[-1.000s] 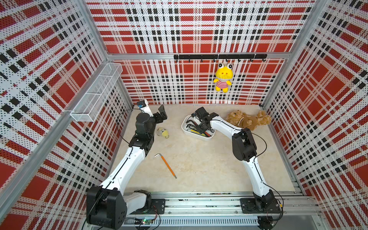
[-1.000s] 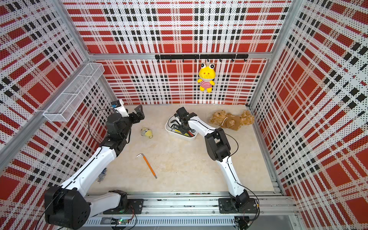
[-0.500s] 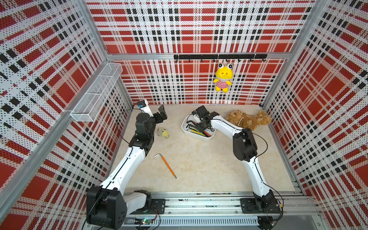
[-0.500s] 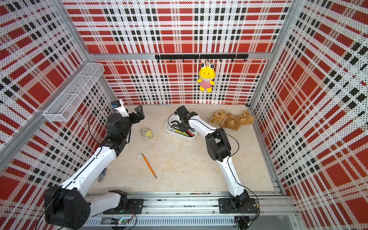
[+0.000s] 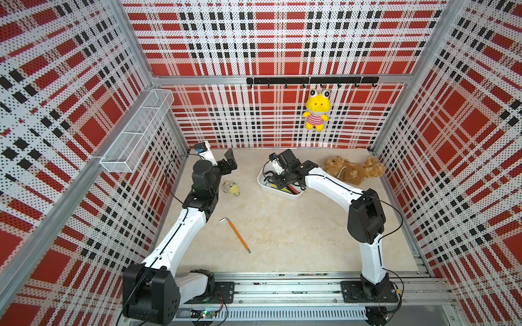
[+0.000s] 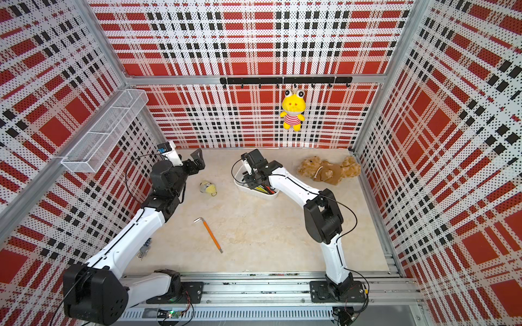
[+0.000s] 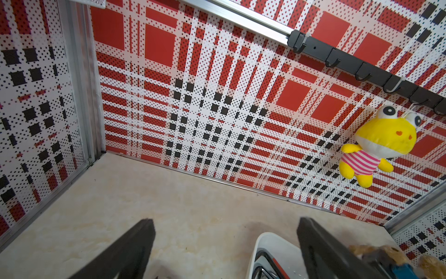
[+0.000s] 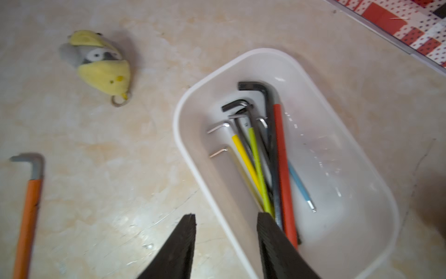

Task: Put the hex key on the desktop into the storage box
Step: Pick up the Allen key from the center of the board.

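An orange-sleeved hex key [image 5: 235, 234] [image 6: 210, 233] lies on the beige desktop [image 5: 282, 231] between the two arms; in the right wrist view this hex key [image 8: 27, 205] is at the frame's edge. The white storage box [image 5: 279, 192] [image 6: 255, 192] stands at the back and holds several hex keys with red, yellow, green and blue sleeves. My right gripper [image 8: 225, 215] hovers open and empty over the box's rim [image 8: 178, 135], one finger over the keys and one over the desktop. My left gripper [image 7: 225, 221] [image 5: 229, 161] is open and empty near the back left corner.
A small yellow and grey plush [image 5: 230, 187] lies left of the box, and a brown teddy bear [image 5: 353, 170] lies to its right. A yellow frog plush [image 5: 316, 111] hangs from a black hook rail. A white wire mesh basket [image 5: 138, 132] hangs on the left wall.
My right gripper has gone from shut to open over the storage box and shifted slightly. The left arm and the orange hex key have not moved.
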